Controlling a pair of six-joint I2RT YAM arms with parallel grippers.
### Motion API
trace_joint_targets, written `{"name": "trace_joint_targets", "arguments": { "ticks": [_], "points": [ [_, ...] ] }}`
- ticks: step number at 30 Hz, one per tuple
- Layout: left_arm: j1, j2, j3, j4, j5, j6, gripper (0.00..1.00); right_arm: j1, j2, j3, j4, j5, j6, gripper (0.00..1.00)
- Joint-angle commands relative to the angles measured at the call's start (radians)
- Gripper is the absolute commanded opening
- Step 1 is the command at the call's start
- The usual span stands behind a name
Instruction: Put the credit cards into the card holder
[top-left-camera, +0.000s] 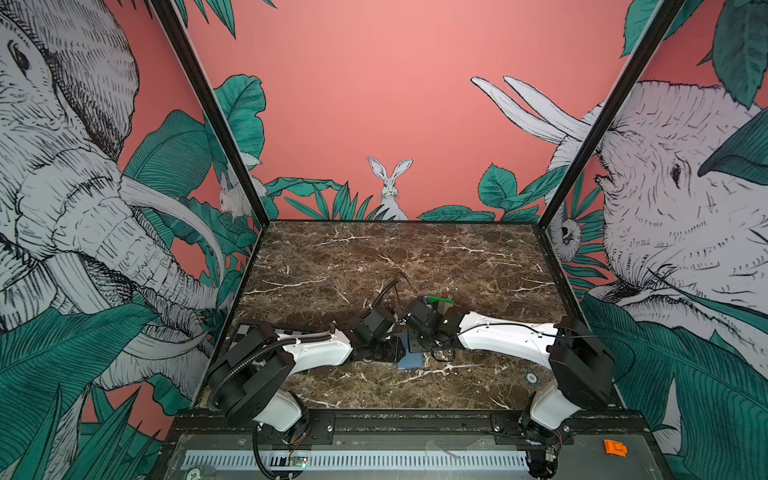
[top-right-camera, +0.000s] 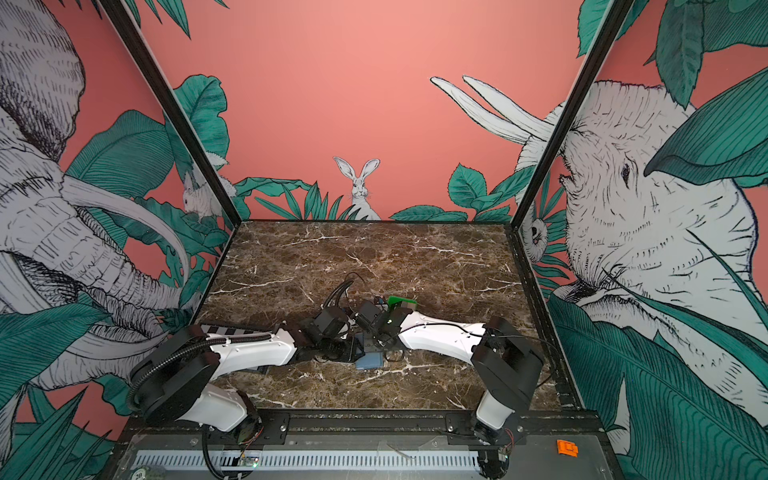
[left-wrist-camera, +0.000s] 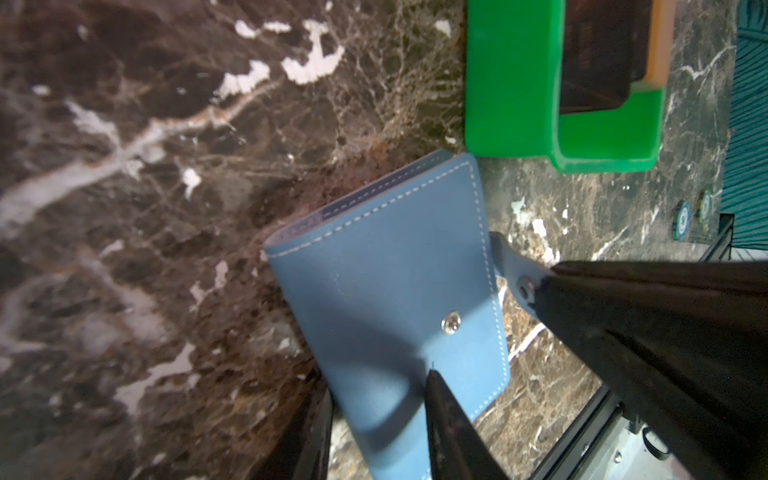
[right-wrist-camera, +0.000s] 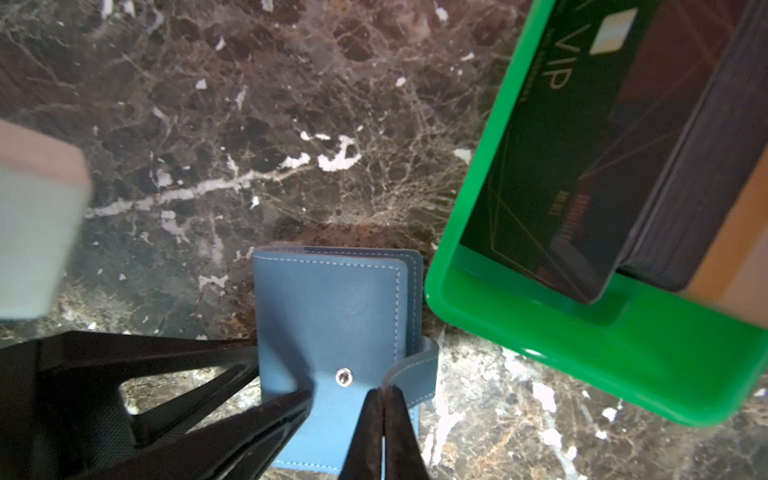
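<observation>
Blue and closed, the card holder (right-wrist-camera: 332, 316) lies flat on the brown stone counter (right-wrist-camera: 249, 124). In both top views it sits between the two arms, near the front. Its long side runs the same way the right claw (right-wrist-camera: 384, 399) points.

The little tab (right-wrist-camera: 415, 374) sticks out from the holder's open edge, on the right arm's side. It is off its metal stud (right-wrist-camera: 344, 377) and curls up. The right claw is pinched tight on this tab.

The left claw (right-wrist-camera: 280, 374) comes in from the folded side. It is partly open, with one finger on the cover and one at the edge. I cannot tell how hard it presses.

I think the next move is to lift the cover. The tab should swing up and over toward the left arm, while the left claw keeps the holder from sliding.

Leaning in the green tray (right-wrist-camera: 582, 353) just beside the holder are the credit cards (right-wrist-camera: 561, 145).
</observation>
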Motion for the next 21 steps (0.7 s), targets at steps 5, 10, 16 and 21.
{"name": "trace_joint_targets", "arguments": {
  "ticks": [5,10,16,21],
  "points": [
    [-0.011,0.017,-0.008,-0.058,-0.002,-0.012,0.39,0.007,0.018,0.011,0.045,-0.058,-0.008,0.0],
    [-0.01,0.02,-0.008,-0.053,-0.001,-0.015,0.39,0.009,0.035,0.019,0.047,-0.076,-0.012,0.0],
    [-0.012,0.017,-0.01,-0.052,-0.003,-0.016,0.38,0.014,0.054,0.025,0.043,-0.084,-0.015,0.0],
    [-0.013,0.017,-0.012,-0.05,-0.002,-0.018,0.37,0.014,0.066,0.025,0.051,-0.085,-0.014,0.0]
  ]
}}
